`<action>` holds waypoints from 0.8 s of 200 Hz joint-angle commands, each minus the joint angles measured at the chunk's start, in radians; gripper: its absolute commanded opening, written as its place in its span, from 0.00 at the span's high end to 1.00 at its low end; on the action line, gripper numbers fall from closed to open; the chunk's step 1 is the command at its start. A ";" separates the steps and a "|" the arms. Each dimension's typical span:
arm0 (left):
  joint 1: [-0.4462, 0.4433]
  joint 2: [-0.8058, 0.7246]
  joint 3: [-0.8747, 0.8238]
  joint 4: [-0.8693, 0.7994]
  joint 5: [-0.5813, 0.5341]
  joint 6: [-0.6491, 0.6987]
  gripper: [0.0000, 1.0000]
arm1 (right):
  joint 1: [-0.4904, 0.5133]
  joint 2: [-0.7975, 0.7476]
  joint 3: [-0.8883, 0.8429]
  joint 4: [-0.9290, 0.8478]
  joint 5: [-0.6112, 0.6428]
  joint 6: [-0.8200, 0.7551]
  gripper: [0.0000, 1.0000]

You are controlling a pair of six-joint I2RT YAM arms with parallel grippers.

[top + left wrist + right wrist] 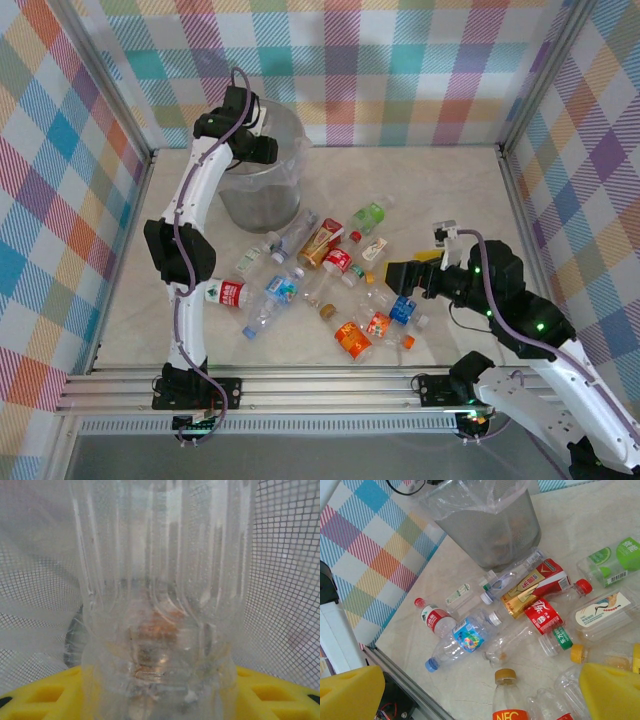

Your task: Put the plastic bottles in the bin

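My left gripper (264, 150) hangs over the mouth of the bin (258, 195), shut on a clear ribbed plastic bottle (160, 580). The bottle stands between the yellow fingers (45, 697), with the bin's mesh wall (287, 580) behind it. Several plastic bottles lie scattered mid-table, among them a red-labelled one (229, 293), a blue-labelled one (275, 297), a green one (369, 215) and an orange NFC one (351, 340). My right gripper (398, 275) hovers open above the right part of the pile. Nothing sits between its yellow fingers (350, 695), and below them lie the blue-labelled bottle (467, 637) and the NFC bottle (507, 700).
The bin (490, 525) with its clear liner stands at the back left, close to the checked side wall (375, 555). An aluminium rail (300, 385) runs along the near table edge. Bare tabletop (440, 190) lies at the back right.
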 commanded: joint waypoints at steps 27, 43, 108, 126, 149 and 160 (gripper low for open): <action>0.006 0.025 0.020 -0.022 0.006 -0.019 0.44 | 0.004 0.002 -0.016 0.004 0.015 0.014 0.00; 0.006 0.024 0.020 -0.023 0.008 -0.023 0.42 | 0.004 0.002 -0.019 0.004 0.016 0.016 0.00; 0.007 0.002 0.025 -0.013 0.020 -0.040 0.30 | 0.003 -0.002 -0.019 0.002 0.018 0.026 0.00; 0.008 -0.004 0.025 -0.014 0.020 -0.040 0.27 | 0.004 -0.004 -0.019 0.001 0.018 0.030 0.00; 0.011 -0.011 0.028 -0.013 0.026 -0.045 0.23 | 0.004 -0.009 -0.020 -0.001 0.018 0.032 0.00; 0.012 -0.018 0.027 -0.012 0.031 -0.050 0.23 | 0.004 -0.009 -0.020 0.001 0.016 0.034 0.00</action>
